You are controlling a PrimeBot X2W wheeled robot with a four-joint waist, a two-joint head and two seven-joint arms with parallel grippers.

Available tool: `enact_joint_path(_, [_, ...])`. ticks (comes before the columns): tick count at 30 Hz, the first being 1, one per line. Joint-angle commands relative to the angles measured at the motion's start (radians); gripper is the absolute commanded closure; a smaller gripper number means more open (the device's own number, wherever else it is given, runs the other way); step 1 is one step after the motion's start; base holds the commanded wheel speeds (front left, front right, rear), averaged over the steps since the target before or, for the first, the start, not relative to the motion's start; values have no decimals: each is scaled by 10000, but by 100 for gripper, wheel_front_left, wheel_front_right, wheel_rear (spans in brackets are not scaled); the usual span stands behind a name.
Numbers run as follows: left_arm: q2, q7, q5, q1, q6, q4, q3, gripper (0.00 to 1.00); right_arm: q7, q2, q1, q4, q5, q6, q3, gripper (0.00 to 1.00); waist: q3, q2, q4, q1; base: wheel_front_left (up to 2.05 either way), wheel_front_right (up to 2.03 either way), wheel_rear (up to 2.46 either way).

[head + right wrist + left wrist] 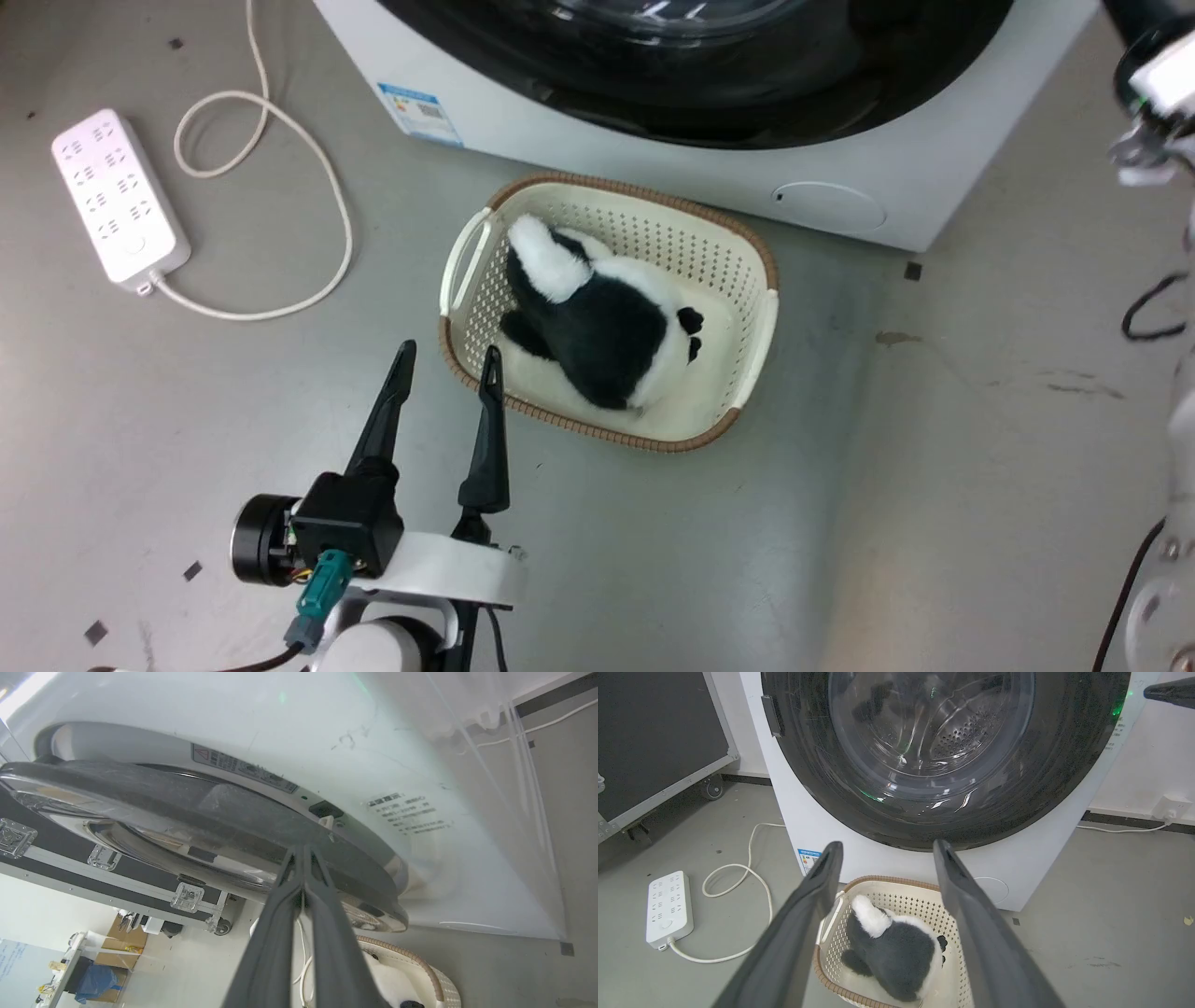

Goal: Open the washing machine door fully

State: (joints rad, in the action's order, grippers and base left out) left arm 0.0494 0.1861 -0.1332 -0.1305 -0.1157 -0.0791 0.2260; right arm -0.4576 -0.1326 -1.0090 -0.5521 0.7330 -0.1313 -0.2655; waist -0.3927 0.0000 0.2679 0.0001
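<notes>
Right hand (303,849) closed | washing machine door (924,751) glossy black; glass bowl centre

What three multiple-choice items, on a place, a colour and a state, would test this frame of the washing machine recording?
1. Where does the plush toy lie? A on the bare floor; B in the laundry basket; C hanging from a gripper.
2. What colour is the ring of the washing machine door? A white; B red; C black.
3. How do the fingers of the right gripper stand? A pressed together; B spread wide; C clamped on the toy.
Key: 1 B, cream perforated walls surround it; 2 C, glossy black around the clear glass; 3 A, no gap shows between them in the right wrist view.
</notes>
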Motion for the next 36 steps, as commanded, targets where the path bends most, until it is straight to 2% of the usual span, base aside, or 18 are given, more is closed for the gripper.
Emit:
enact_joint_path(1, [7,108,-73,-266,-92,-76,121,0,-270,-109,-631,-400,248,1,-221,100,-139,0,120,0,0,0,0])
enact_joint_path(12, [7,338,-271,-512,-288,-176,490,0,-1374,-315,-2805,-2105,555,3,-1093,100,-693,0,549,-1,0,0,0])
enact_joint_path(19, [8,484,-395,-706,-428,-188,714,0,-2386,-378,-3519,-2809,875,4,-1465,100,-908,0,783,-1,0,0,0])
enact_joint_path(30, [8,714,-472,-725,-512,-110,793,0,-3751,-150,-2740,-2513,1806,5,-2027,100,-532,0,832,-1,0,0,0])
enact_joint_path(36, [8,757,-326,-504,-338,-2,612,0,-4443,252,-1550,-1779,2073,6,-2123,100,10,0,658,-1,0,0,0])
